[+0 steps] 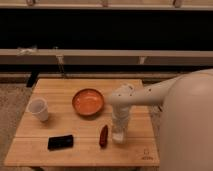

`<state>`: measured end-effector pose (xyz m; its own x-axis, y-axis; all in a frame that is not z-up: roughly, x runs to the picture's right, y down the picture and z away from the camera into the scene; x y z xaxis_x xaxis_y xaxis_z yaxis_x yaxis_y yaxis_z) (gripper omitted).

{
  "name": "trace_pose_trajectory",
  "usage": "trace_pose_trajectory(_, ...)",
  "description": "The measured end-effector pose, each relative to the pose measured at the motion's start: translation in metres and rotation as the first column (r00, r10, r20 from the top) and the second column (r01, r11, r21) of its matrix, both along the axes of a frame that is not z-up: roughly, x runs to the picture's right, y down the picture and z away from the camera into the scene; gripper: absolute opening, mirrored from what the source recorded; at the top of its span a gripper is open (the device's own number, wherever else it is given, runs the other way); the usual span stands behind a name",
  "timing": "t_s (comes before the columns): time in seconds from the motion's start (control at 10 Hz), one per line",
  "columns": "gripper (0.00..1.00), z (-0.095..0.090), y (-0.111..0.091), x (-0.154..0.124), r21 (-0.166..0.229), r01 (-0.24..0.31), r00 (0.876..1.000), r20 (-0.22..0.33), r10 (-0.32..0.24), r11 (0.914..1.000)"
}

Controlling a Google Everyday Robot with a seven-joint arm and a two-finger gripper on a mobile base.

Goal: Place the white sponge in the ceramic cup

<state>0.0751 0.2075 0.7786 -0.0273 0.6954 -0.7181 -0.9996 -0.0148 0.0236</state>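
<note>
The ceramic cup (39,108) is small, plain and white, and stands upright at the left of the wooden table (65,90). My gripper (119,131) points straight down over the front right part of the table, right of the orange bowl. A small whitish block, the white sponge (118,136), shows at the gripper's lower end, at or just above the table top. I cannot tell whether the gripper holds it. The cup is far to the left of the gripper.
A wide orange bowl (88,101) sits at the table's middle. A dark red oblong thing (104,135) lies just left of the gripper. A black flat device (60,142) lies near the front left edge. A dark rail and wall run behind the table.
</note>
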Motion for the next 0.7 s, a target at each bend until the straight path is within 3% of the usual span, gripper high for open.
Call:
trace_pose_trajectory(0.3,0.00,-0.011,-0.059,-0.028,0.095,0.081,0.990,0.104,-0.091,0.9922)
trace_pose_trajectory(0.6,0.00,-0.017,-0.103,-0.084,0.202,0.173,0.946,0.239,-0.220,0.9640)
trace_pose_trajectory(0.7,0.00,-0.019,-0.121,-0.109,0.256,0.202,0.913,0.302,-0.276,0.9455)
